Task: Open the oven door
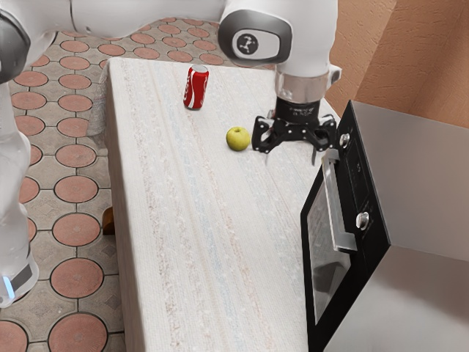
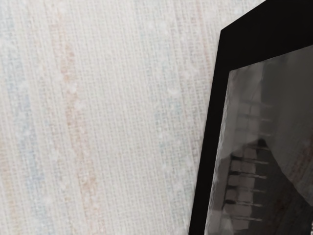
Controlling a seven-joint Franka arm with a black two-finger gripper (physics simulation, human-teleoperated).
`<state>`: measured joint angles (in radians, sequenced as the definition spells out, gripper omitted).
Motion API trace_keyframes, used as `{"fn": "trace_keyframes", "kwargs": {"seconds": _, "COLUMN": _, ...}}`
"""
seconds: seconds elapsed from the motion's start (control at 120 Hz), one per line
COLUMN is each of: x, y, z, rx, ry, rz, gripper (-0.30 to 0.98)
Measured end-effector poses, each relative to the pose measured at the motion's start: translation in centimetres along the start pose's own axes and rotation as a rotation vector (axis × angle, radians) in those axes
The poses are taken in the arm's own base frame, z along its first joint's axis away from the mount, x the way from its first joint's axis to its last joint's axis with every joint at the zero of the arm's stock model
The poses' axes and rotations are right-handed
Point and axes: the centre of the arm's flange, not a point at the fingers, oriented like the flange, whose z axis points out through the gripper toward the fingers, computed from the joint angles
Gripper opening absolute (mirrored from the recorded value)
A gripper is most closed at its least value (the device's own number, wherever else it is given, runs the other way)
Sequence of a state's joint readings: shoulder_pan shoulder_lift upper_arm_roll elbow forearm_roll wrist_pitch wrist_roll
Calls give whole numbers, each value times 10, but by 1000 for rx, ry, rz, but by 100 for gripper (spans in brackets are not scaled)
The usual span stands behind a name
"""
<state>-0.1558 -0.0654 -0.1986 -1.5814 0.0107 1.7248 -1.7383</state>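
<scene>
Above the table, near the far end of the oven's handle, the gripper [image 1: 292, 155] is open, its two fingers spread with nothing between them. The oven door [image 1: 320, 286] has a black frame and dark glass and looks shut against the oven front. Its silver handle [image 1: 338, 213] runs along the door below the knobs. In the wrist view, the door's glass [image 2: 274, 112] and black frame lie beside the white tablecloth.
A green apple [image 1: 238, 138] sits on the tablecloth [image 1: 198, 242] close to the gripper. Farther off stands a red can [image 1: 196, 87]. The oven's grey body [image 1: 425, 161] and two knobs are at the exterior view's right.
</scene>
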Motion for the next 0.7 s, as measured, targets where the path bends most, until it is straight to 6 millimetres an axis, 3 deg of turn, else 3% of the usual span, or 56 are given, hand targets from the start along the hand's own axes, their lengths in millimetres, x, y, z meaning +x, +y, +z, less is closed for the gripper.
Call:
{"fn": "trace_keyframes", "kwargs": {"seconds": 0.15, "x": 11, "y": 18, "z": 3, "rx": -23, "ry": -35, "rz": -16, "gripper": 69}}
{"fn": "trace_keyframes", "kwargs": {"seconds": 0.5, "x": 54, "y": 31, "z": 11, "rx": -41, "ry": -73, "rz": -159, "gripper": 69}}
{"fn": "trace_keyframes", "kwargs": {"seconds": 0.592, "x": 67, "y": 29, "z": 5, "rx": -57, "ry": -65, "rz": -191, "gripper": 69}}
{"fn": "trace_keyframes", "kwargs": {"seconds": 0.633, "x": 71, "y": 14, "z": 2, "rx": -63, "ry": -47, "rz": -208, "gripper": 69}}
{"fn": "trace_keyframes", "kwargs": {"seconds": 0.667, "x": 59, "y": -1, "z": 0, "rx": -68, "ry": -36, "rz": -194, "gripper": 69}}
{"fn": "trace_keyframes", "kwargs": {"seconds": 0.7, "x": 25, "y": -15, "z": -3, "rx": -77, "ry": -37, "rz": -140, "gripper": 69}}
